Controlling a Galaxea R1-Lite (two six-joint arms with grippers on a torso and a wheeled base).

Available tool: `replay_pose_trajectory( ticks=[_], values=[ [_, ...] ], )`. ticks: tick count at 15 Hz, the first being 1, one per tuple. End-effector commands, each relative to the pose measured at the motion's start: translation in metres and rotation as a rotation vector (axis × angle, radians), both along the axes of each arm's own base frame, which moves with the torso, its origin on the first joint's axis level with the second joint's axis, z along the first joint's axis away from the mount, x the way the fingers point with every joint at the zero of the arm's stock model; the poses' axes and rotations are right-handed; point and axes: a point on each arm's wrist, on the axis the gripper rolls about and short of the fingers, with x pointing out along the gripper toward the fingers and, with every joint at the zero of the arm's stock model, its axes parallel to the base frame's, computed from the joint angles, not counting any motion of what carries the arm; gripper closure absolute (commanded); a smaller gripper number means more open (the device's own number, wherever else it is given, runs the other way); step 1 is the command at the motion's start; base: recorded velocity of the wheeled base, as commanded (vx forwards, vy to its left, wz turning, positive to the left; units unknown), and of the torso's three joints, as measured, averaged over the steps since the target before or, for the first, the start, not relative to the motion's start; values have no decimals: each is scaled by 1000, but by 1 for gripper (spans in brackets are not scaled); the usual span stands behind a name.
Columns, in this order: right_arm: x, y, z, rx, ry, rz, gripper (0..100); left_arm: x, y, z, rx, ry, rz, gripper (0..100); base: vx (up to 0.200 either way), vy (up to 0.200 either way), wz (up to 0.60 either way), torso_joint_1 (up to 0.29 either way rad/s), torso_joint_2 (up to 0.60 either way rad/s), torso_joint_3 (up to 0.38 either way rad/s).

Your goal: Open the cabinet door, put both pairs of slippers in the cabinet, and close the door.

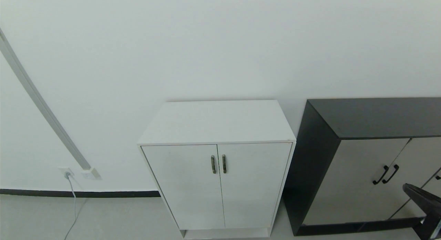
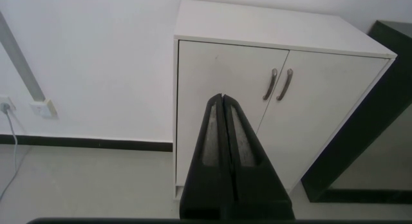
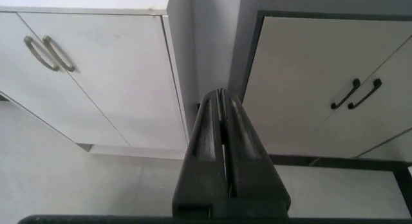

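The white cabinet (image 1: 186, 185) is seen closed; the left gripper (image 2: 223, 100) and right gripper (image 3: 222, 95) are pressed fully together, nothing held.

White cabinet (image 1: 217, 122) interior behind 2 shut doors (image 1: 186, 185); black cabinet (image 1: 372, 117) partly off-frame.

the white cabinet (image 1: 217, 122) at lower centre of the frame has both doors shut. its left-door handle (image 1: 213, 164) and right-door handle (image 1: 224, 163) stand close together at the seam. just to its right, the black cabinet (image 1: 317, 164) leaves only a narrow gap. open floor (image 1: 113, 216) lies lower left, crossed by a cable (image 1: 73, 198).
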Motion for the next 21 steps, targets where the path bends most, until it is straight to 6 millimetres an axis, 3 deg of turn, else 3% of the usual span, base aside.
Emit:
replay_pose_trajectory(
  ticks=[1, 9, 13, 15, 21],
  values=[
    [-15, -4, -1, 7, -25, 2, 100, 0, 0, 0, 0, 1, 0, 100, 0, 0, 0, 0, 0, 0],
    [-78, -19, -27, -25, 81, 180, 100, 0, 0, 0, 2, 1, 0, 100, 0, 0, 0, 0, 0, 0],
    [-96, -22, -53, -90, 188, 291, 100, 0, 0, 0, 2, 1, 0, 100, 0, 0, 0, 0, 0, 0],
    [-100, -23, -56, -103, 185, 327, 100, 0, 0, 0, 2, 1, 0, 100, 0, 0, 0, 0, 0, 0],
    [-109, -25, -56, -78, 64, 139, 100, 0, 0, 0, 2, 1, 0, 100, 0, 0, 0, 0, 0, 0]
  ],
)
